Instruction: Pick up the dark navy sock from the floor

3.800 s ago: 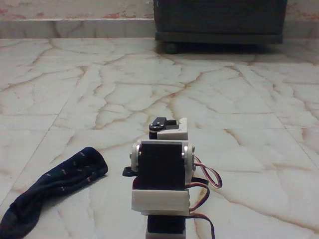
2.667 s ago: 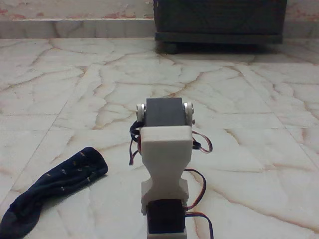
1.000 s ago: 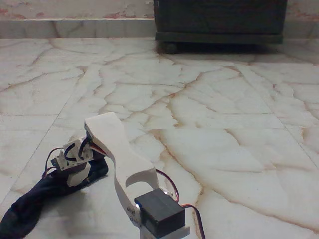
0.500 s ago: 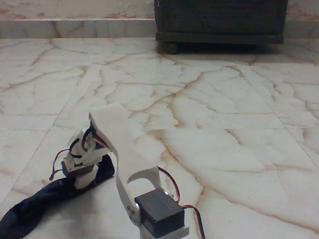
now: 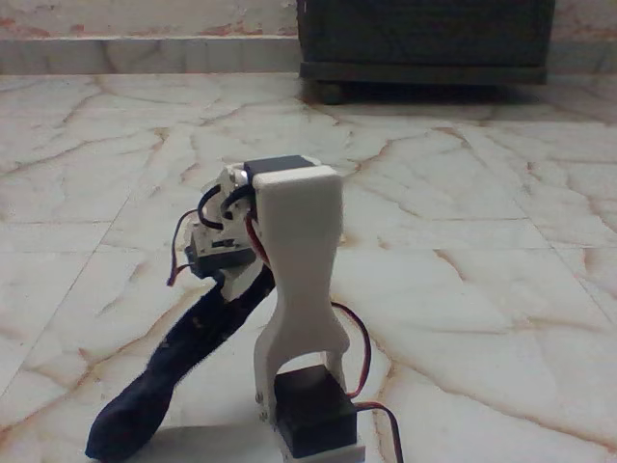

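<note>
The dark navy sock (image 5: 183, 357) hangs in a long slant from my gripper (image 5: 231, 277), its upper end pinched between the fingers and its lower end resting on the floor (image 5: 463, 289) at the bottom left. The gripper sits left of the white upper arm link, raised above the tiles, and is shut on the sock's top. The white arm with its black servo block rises from the bottom centre of the fixed view and hides part of the gripper.
A dark cabinet (image 5: 424, 43) on round feet stands at the back, right of centre, against a low step along the wall. Red and black wires loop beside the arm's base. Open marble tiles stretch right and left of the arm.
The arm has swung up and to the right from the floor at the left, lifting the sock's upper end with it. The sock now hangs stretched instead of lying flat.
</note>
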